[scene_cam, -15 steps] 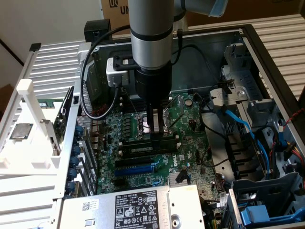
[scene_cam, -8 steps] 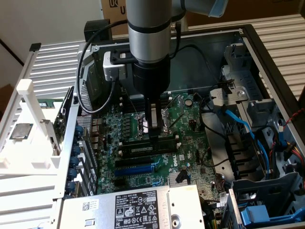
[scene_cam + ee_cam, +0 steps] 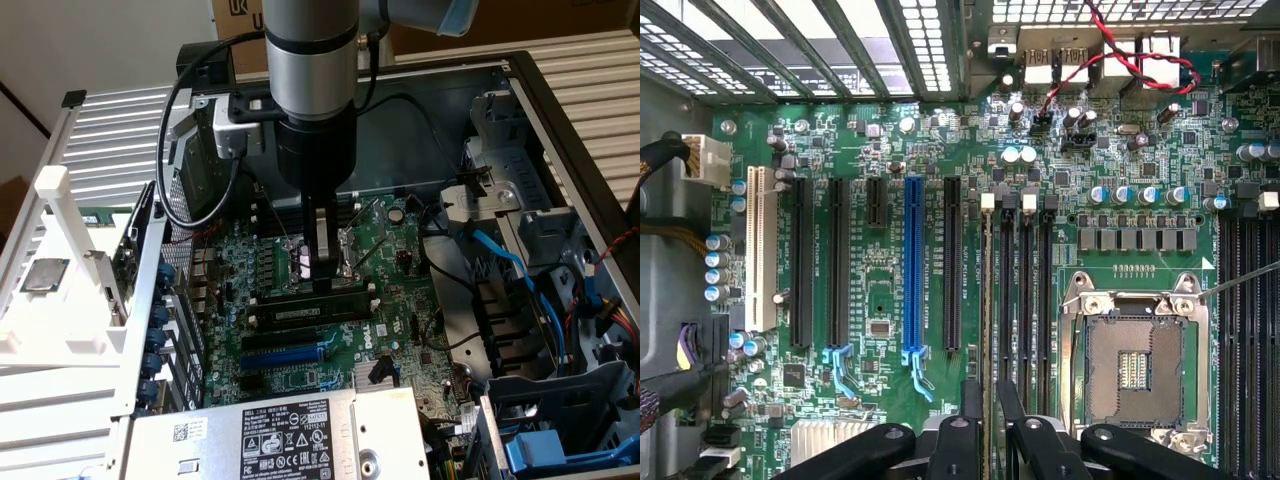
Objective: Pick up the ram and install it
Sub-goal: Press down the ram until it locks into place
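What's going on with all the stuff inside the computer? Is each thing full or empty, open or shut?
ram, standing on edge in a black memory slot.
end effector, poised right over the ram.
other memory slots, empty.
CPU socket, empty, no chip in it.
blue expansion slot, empty.
computer case, side open.
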`<state>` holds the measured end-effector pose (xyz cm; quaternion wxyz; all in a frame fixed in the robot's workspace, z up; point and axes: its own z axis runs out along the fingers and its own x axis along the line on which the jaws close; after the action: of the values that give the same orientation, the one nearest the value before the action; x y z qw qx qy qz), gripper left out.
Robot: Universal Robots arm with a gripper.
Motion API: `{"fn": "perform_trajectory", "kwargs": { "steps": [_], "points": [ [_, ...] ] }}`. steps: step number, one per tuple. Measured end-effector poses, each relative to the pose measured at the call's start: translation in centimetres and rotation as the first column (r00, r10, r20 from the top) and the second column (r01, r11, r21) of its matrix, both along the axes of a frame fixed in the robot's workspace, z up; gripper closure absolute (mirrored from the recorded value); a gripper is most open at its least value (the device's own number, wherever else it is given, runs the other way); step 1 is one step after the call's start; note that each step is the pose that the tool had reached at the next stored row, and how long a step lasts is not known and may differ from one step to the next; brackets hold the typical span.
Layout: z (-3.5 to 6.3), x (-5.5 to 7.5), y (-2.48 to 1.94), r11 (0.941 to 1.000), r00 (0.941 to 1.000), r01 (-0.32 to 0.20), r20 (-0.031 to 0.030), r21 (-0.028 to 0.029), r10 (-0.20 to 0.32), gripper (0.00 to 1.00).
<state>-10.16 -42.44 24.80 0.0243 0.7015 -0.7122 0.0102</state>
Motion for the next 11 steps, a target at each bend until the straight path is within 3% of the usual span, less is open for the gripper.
{"fn": "perform_trajectory", "kwargs": {
  "steps": [11],
  "points": [
    [0.00,0.00,0.00,1.0000,1.0000,0.000,-0.0001,-0.0001,0.000,0.80]
  ]
}}
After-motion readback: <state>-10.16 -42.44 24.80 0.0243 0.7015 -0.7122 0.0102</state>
